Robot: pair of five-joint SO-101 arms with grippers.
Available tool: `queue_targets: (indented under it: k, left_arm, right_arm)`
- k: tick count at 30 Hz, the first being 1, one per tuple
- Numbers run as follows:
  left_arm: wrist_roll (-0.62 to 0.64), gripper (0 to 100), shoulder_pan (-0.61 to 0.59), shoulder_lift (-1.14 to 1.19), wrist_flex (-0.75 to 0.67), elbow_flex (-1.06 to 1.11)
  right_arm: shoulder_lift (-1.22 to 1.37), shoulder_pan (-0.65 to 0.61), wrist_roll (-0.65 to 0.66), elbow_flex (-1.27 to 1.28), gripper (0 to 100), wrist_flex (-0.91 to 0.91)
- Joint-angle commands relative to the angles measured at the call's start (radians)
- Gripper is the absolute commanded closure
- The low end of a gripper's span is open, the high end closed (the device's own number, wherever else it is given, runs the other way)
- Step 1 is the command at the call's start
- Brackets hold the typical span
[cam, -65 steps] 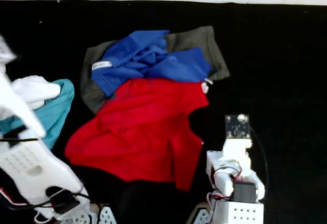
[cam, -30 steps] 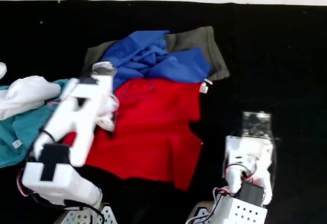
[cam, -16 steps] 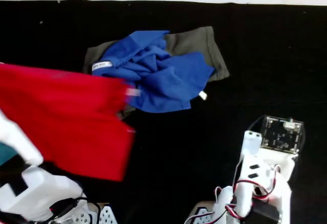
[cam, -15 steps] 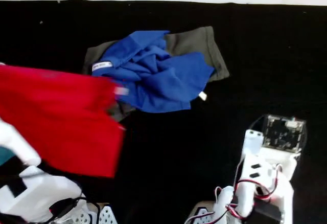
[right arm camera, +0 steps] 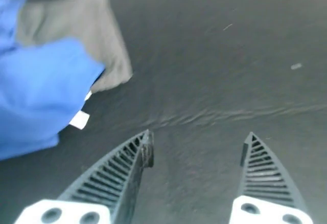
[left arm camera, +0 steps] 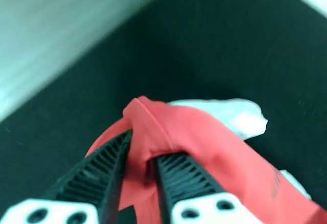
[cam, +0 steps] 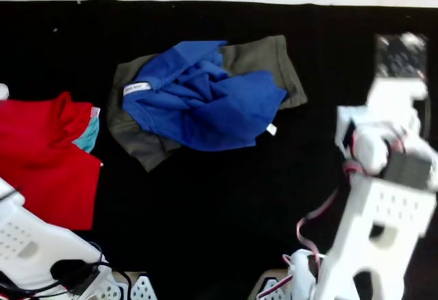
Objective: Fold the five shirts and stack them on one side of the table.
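One blue shirt (cam: 205, 105) sprawls crosswise; left of it, the left pincer (left arm camera: 142, 147) grips one red shirt (cam: 48, 156); the right pincer (right arm camera: 200, 133) gapes empty.

The blue shirt (cam: 205, 105) hides most of the grey shirt (cam: 270, 59), and the red shirt (cam: 41, 153), cut off at the high view's edge, covers nearly all the teal shirt (cam: 87, 134).

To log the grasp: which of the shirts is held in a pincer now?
The crumpled red shirt: the left pincer is shut on a fold of it. The blue shirt and the grey shirt lie free, heaped together.
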Motion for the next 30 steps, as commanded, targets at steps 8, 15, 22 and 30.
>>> queue_targets:
  k: [8, 15, 22, 30]
  left_arm:
    - [0.137, 76, 0.263, -0.018, 0.379, -0.074]
    - [0.31, 76, 0.493, -0.002, 0.439, -0.068]
    - [0.422, 76, 0.555, 0.087, 0.439, -0.068]
    - [0.428, 76, 0.582, 0.168, 0.442, -0.013]
  right_arm:
    - [0.499, -0.298, -0.107, -0.453, 72.4, 0.16]
    - [0.82, -0.519, -0.11, -0.561, 56.0, 0.156]
    - [1.138, -0.616, -0.109, -0.702, 56.0, 0.093]
    - [1.475, -0.573, -0.109, -1.018, 79.5, 0.179]
